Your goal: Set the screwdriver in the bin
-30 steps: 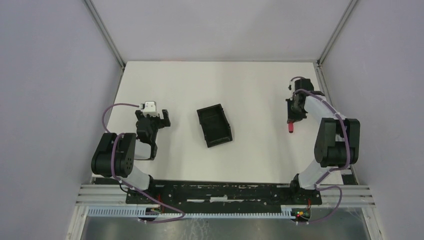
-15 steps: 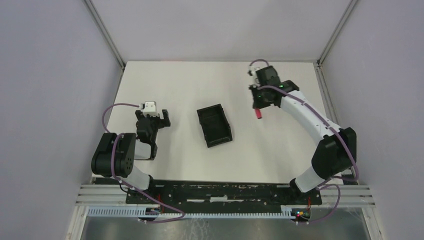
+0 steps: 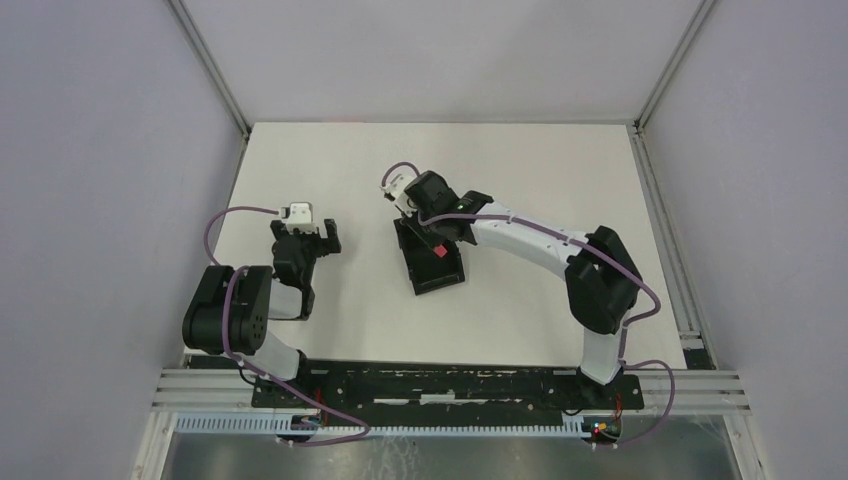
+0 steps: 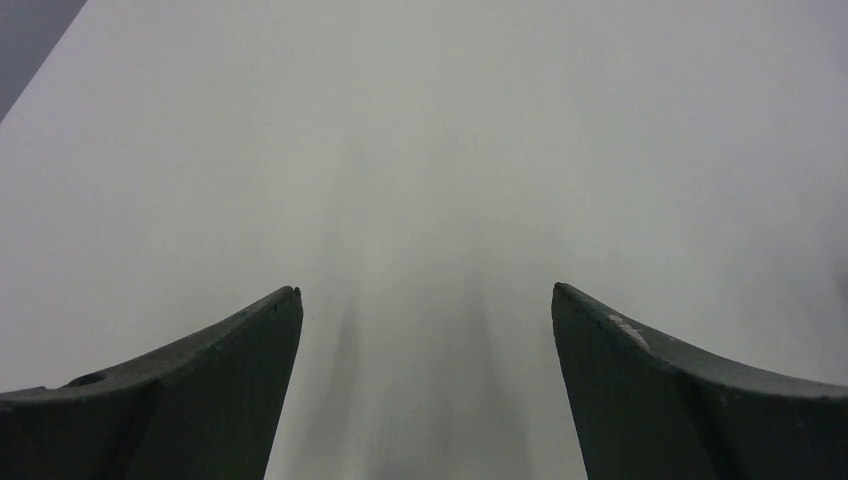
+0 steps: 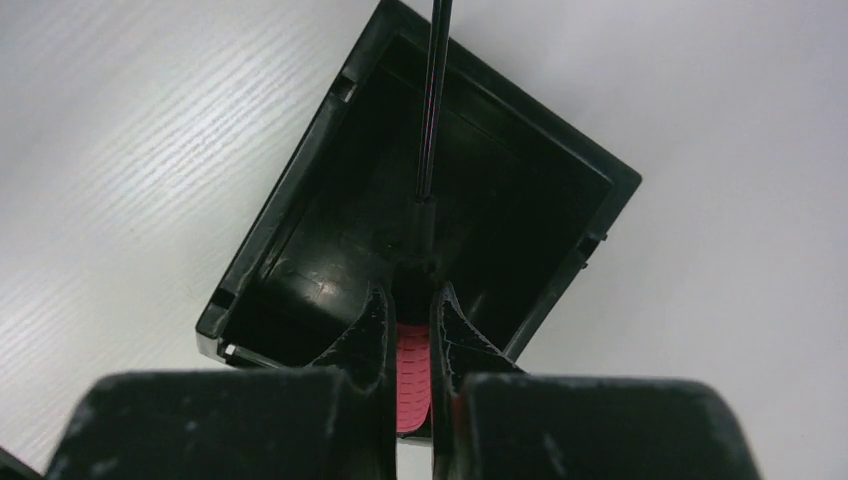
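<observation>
Screwdriver [image 5: 412, 378] is sitting pinched by its red handle in my right end effector [image 5: 408, 300], which is hovering over the bin [image 5: 287, 215]. Its thin black shaft is pointing out across the bin's open interior. The bin is lying askew near the middle of the white bench [image 3: 540, 170]. My left end effector [image 4: 426, 288] is idling spread wide, well apart from the bin.

Red-handled screwdriver [image 5: 413, 375], black bin [image 5: 520, 230]
</observation>
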